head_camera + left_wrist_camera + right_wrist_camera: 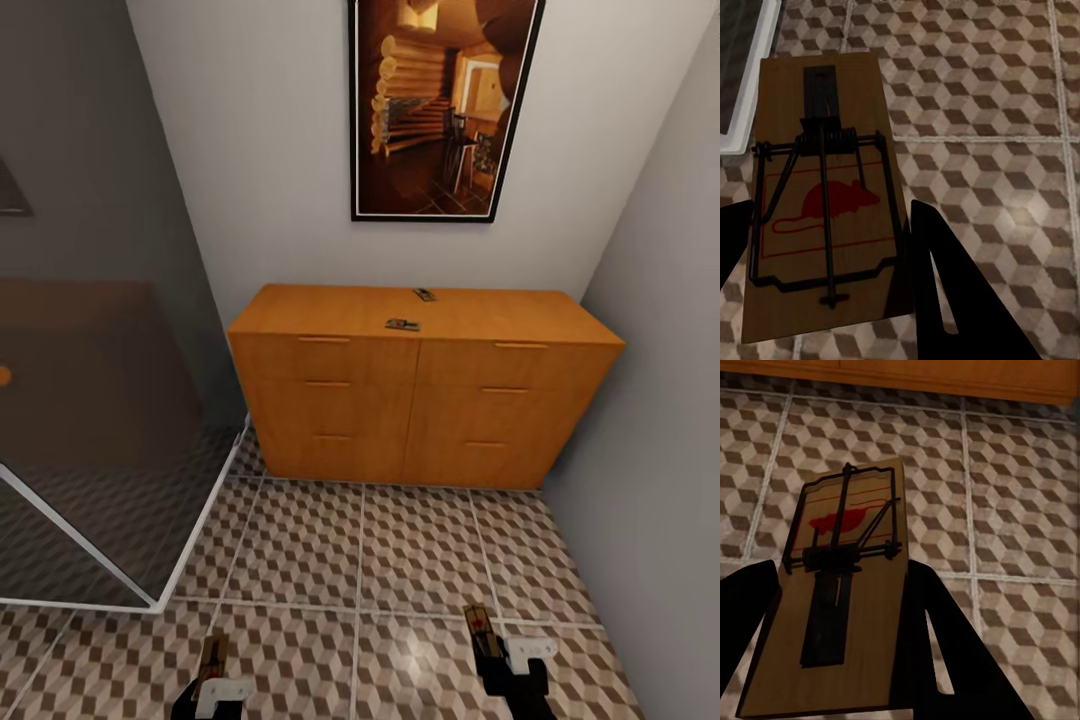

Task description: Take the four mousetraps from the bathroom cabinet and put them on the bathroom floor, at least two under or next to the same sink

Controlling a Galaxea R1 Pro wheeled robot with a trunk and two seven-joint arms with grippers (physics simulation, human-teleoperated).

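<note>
Patterned bathroom floor below, left gripper pinched one mousetrap between its fingers, right gripper clamped another mousetrap, two more traps on the cabinet.

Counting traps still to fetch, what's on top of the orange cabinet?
Two mousetraps lie on the cabinet top: one near the front edge, another farther back. What its closed drawers hold cannot be seen.

Head high; wrists well above shared floor
</note>
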